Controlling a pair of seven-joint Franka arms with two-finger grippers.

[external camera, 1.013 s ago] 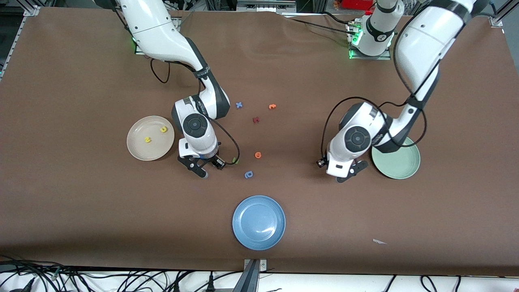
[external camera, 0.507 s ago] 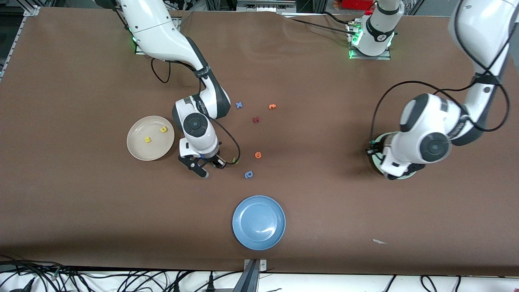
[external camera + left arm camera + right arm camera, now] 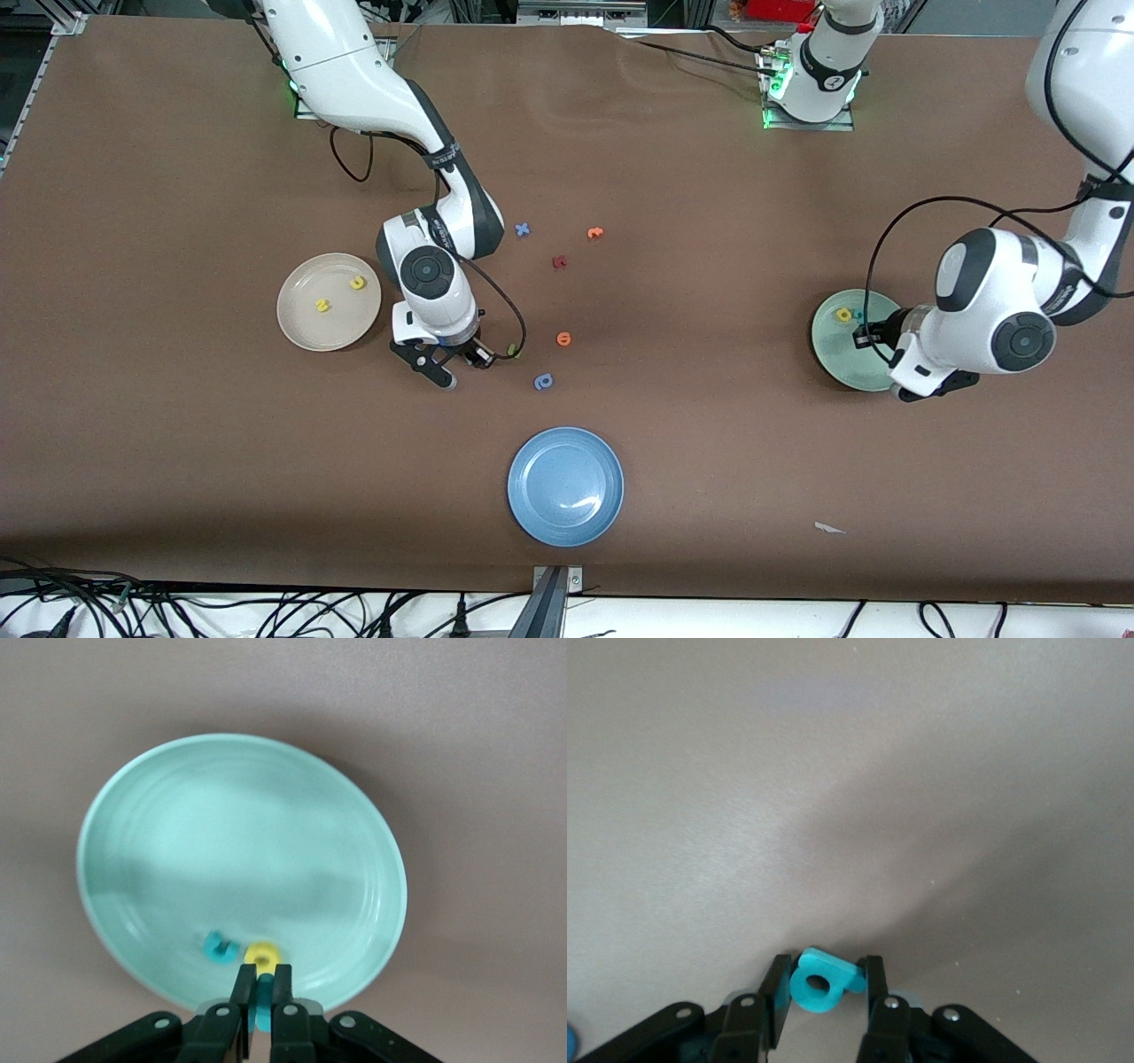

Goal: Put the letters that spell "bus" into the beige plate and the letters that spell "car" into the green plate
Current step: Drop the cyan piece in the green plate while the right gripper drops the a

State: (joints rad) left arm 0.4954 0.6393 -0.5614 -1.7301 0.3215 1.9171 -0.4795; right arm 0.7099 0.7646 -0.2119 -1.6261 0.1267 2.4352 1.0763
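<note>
Front: right hand (image 3: 450, 365) low on brown surface (image 3: 177, 443) beside round cream-beige plate (image 3: 297, 332) w/ two yellow foam letters.

Left wrist: left hand (image 3: 261, 992) clamped on thin teal "r" (image 3: 263, 1003) over mint-green plate (image 3: 133, 824); next, release.

Right wrist: right hand's fingers pinch teal foam "b" (image 3: 822, 981); next, lift to beige plate.

Two letters (image 3: 339, 294) in beige plate (image 3: 301, 332)
</note>
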